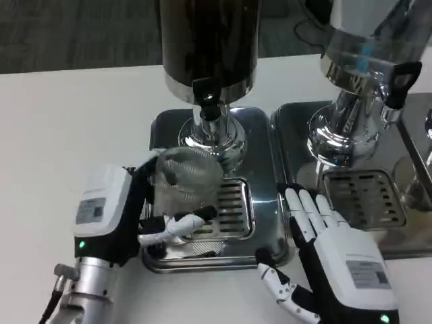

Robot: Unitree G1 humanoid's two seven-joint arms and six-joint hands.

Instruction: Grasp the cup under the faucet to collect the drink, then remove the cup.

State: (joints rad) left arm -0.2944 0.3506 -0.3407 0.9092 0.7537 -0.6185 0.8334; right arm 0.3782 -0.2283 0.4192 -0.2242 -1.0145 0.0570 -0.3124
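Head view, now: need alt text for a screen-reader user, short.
The robot's left hand holds a ribbed clear cup over the drip grate of a steel tray, just below the faucet of a dark drink dispenser. Its right hand rests open, fingers reaching onto the tray's right edge; a second dispenser stands to the right.

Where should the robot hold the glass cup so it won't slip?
Around its ribbed side wall, coming from the left, as the left hand grips the cup now. The cup is upright and round, and the dispenser blocks the back.
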